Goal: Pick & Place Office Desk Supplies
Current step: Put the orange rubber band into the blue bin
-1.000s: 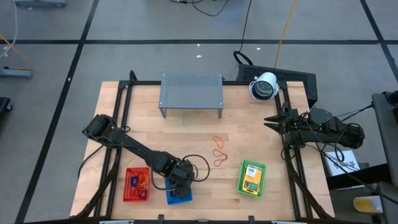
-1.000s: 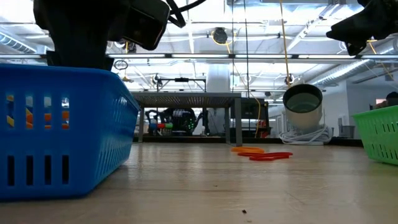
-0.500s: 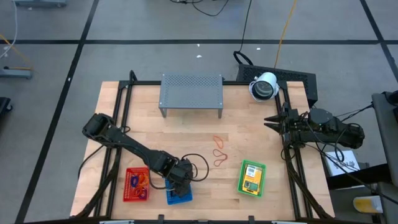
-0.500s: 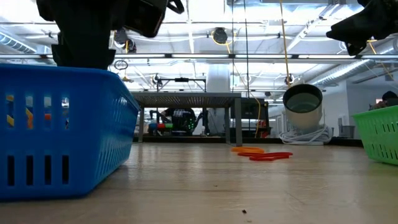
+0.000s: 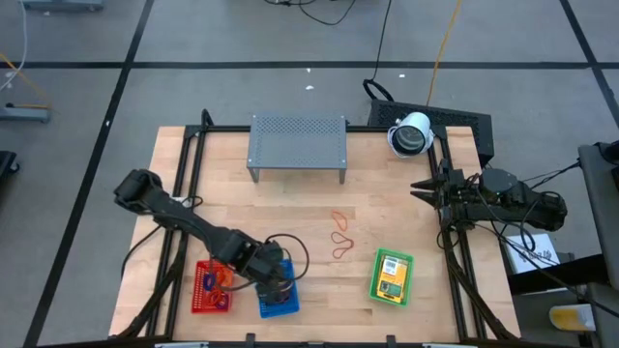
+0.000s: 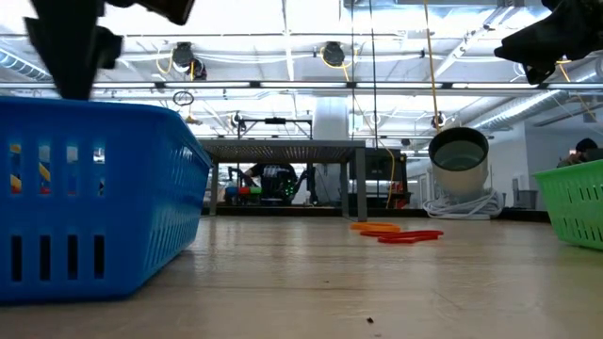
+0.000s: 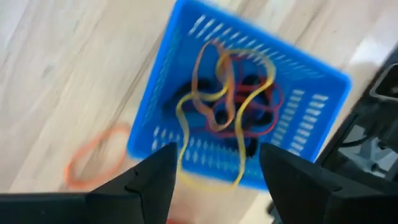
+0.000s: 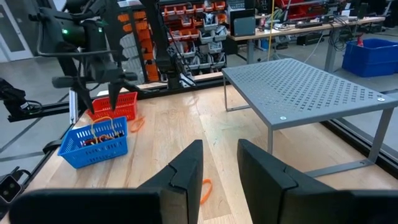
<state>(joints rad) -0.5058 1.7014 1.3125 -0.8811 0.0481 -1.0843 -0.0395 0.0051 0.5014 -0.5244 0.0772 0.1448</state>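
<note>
A tangle of yellow, orange and red rubber bands (image 7: 227,93) lies in the blue basket (image 7: 311,74), seen best in the left wrist view; the high view adds three loose loops (image 5: 340,235) at the basket's two o'clock. The left gripper (image 7: 214,171) hovers over the basket, fingers spread, holding nothing. The right gripper (image 8: 219,163) waits at the table's three o'clock edge, fingers parted and empty.

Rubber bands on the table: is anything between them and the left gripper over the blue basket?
Nothing visible. The rubber bands lie on bare wood. The left gripper hangs open above the blue basket, and only open tabletop lies between. The right gripper waits at the table's edge.
</note>
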